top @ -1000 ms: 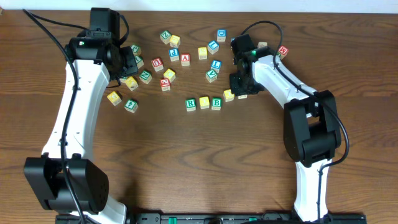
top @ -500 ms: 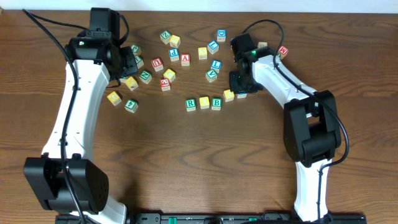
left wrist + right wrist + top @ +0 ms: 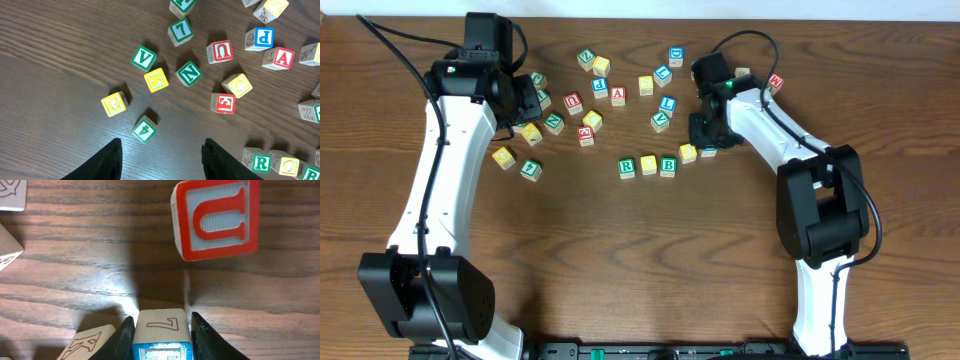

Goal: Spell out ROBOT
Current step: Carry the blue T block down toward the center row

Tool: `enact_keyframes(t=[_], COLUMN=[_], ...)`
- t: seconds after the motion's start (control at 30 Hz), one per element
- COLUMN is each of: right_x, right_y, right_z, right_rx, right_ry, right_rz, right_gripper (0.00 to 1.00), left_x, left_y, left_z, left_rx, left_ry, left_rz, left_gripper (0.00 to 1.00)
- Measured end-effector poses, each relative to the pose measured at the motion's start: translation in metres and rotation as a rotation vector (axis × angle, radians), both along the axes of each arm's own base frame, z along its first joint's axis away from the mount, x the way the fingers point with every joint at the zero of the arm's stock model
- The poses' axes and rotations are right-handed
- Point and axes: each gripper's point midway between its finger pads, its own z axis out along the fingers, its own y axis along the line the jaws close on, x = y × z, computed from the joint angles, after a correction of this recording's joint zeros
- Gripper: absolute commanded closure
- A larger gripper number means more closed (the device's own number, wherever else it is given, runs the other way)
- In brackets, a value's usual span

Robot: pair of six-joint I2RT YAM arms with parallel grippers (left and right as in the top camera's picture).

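1. Right wrist view: your right gripper [image 3: 162,321] has its fingers loosely at two opposite sides of the blue-framed T cube [image 3: 161,349]. You cannot tell whether the cube is touching the table. A red U cube [image 3: 216,217] lies just beyond it.
2. Overhead, that cube is near the table's middle, a little toward the right edge and just beside the second yellow-topped cube [image 3: 688,153]. The green-framed R cube [image 3: 627,167], first yellow-topped cube [image 3: 648,165] and green-framed B cube [image 3: 668,166] stand in a row to its left.
3. Treat the cube as light, rigid wood with smooth painted faces. Hold flat opposite sides, centred, or it may twist.
4. Your left gripper [image 3: 162,162] hangs empty with its fingers apart, over loose cubes toward the far left corner.
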Motion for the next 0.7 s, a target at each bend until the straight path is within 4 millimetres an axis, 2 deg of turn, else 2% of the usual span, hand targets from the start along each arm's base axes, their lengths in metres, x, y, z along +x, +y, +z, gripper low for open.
enact_keyframes(t=[0.53, 0.7], right_x=[-0.002, 0.000], right_y=[-0.001, -0.002], right_z=[0.000, 0.010], right_rx=[0.006, 0.007], right_ry=[0.013, 0.022], right_rz=[-0.008, -0.013], right_gripper=[0.60, 0.59], left_x=[0.000, 0.000], left_y=[0.000, 0.000], left_z=[0.000, 0.000], left_rx=[0.000, 0.000], left_ry=[0.000, 0.000], left_rz=[0.000, 0.000], left_gripper=[0.49, 0.50])
